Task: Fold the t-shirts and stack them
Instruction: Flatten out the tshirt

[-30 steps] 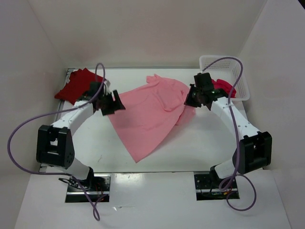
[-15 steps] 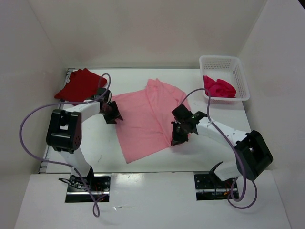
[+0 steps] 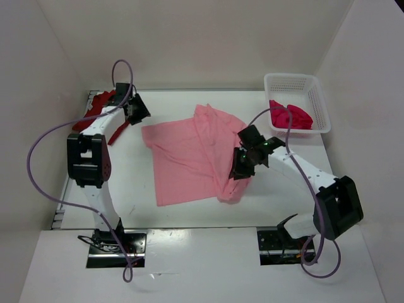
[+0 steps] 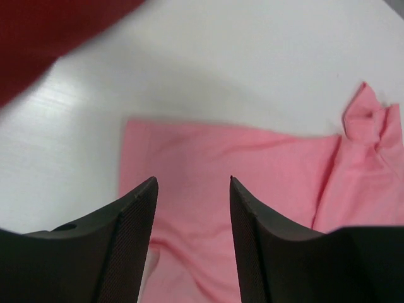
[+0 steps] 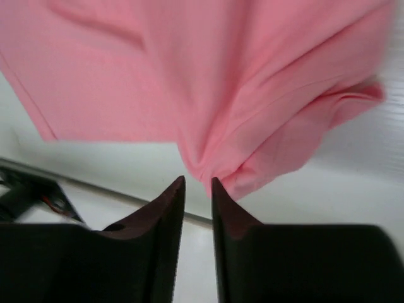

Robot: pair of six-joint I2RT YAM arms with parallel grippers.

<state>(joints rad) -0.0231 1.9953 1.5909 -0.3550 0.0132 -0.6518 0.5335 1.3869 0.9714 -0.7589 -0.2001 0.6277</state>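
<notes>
Pink t-shirt [image 3: 189,158] mid spread-out: left claw [image 4: 192,183] open at 10 o'clock, right claw [image 5: 197,181] at the bunched 5 o'clock corner, grip unclear; next, flatten that corner.

This is a robotics lab test cell, not a home or shop. A bare white table [image 3: 265,202] is boxed in on three sides by plain white panel walls [image 3: 189,44]. Two white-and-black robot arms, the left arm [image 3: 88,158] and the right arm [image 3: 303,173], stand on metal base plates [image 3: 137,243] at the near edge, trailing loose purple cables [image 3: 38,164]. The only goods look like staged props: a pink t-shirt [image 3: 183,158], a dark red t-shirt [image 3: 95,104], and a white mesh basket [image 3: 319,104] holding a crimson t-shirt [image 3: 291,117].
</notes>
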